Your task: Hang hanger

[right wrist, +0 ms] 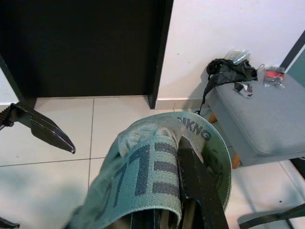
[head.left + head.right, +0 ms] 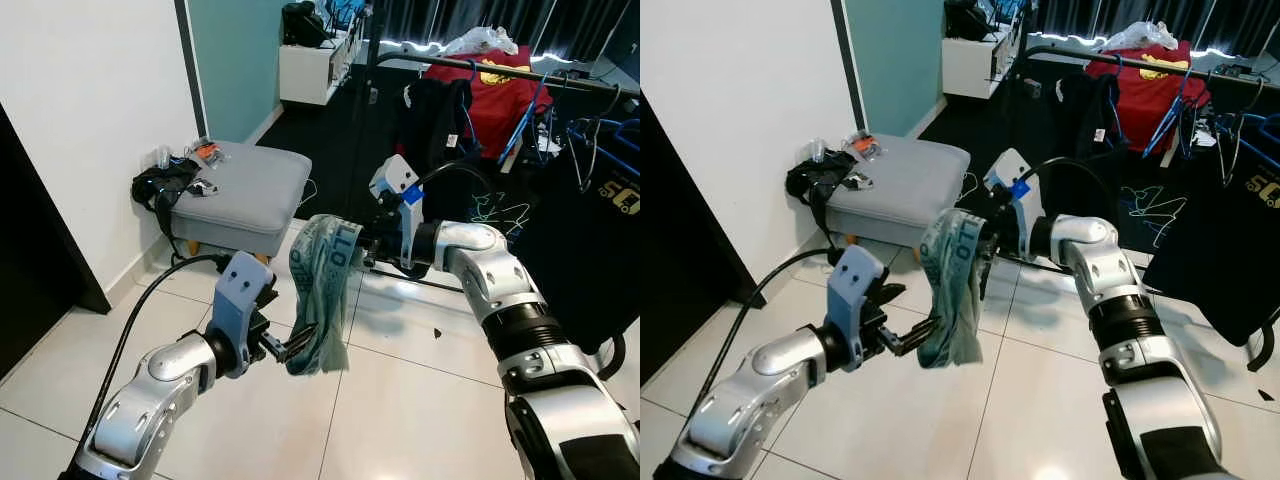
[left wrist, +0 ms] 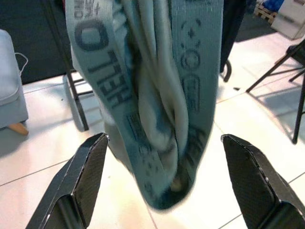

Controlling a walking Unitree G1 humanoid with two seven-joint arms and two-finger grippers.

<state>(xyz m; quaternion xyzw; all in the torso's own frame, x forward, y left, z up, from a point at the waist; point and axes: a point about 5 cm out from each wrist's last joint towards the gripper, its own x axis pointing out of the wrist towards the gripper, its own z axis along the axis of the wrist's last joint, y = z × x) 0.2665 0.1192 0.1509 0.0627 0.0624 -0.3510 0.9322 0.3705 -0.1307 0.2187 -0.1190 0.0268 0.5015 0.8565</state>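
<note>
My right gripper (image 2: 372, 243) sits at the centre of the head view with its black fingers pinched on the top of a pale green printed garment (image 2: 322, 293), which drapes over one finger in the right wrist view and hangs down toward the tiled floor (image 2: 400, 400). My left gripper (image 3: 162, 176) reaches in from the lower left with its fingers spread wide on either side of the cloth's lower fold, holding nothing. I cannot make out a hanger inside the garment; the fabric hides whatever is under it. The clothes rail (image 2: 520, 72) where this belongs runs across the upper right of the frame, already crowded with dark clothes and empty hangers. My worry is the grip: the cloth looks merely draped and pinched, so a quick swing toward the rail could let it slide off my finger and drop. If my left fingers close on loose fabric only, pulling could drag it out of the right grip. The crowded rail could also snag it.
</note>
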